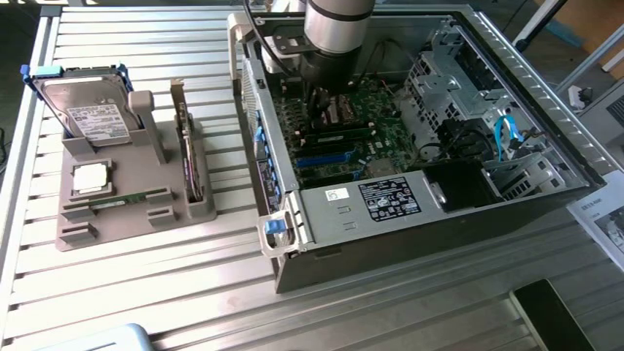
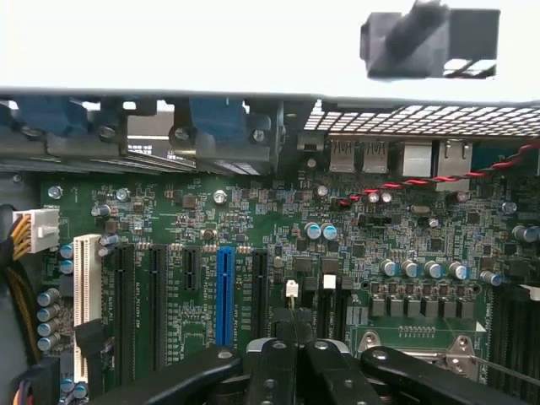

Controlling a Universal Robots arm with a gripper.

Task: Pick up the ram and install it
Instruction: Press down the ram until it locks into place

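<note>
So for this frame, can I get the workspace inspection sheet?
Surface: ribbed metal table, carrying a grey holder tray and an open computer case.
Job's things: one ram lies in the tray; motherboard exposed in the case.
Clutter: hard drive, processor chip and expansion card in the tray.
Grippers: gripper shut, low over the motherboard inside the case; whether it holds anything cannot be told.
Cables: blue cable in the case; red-black twisted wire across the board.
Surroundings: printed sheet at the exterior view's right.
</note>
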